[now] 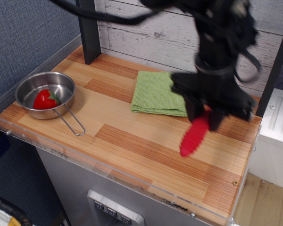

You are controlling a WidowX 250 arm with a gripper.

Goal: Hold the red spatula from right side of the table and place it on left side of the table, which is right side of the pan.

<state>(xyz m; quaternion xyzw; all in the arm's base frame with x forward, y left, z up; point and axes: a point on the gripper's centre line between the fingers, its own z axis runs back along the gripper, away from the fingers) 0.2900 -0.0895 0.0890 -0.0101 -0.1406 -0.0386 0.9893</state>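
Carrying the red spatula (194, 135) above the table (132, 141), my gripper (203, 117) clamped on it.
Next: travel left, set down right of the pan (46, 94).

The arm is matte black throughout, built of bulky rounded housings that blur in this view. Black cables loop off it, one arcing across the top toward 10 o'clock, others curling at 2 o'clock. The end effector (203, 114) is black too, broad and angular.
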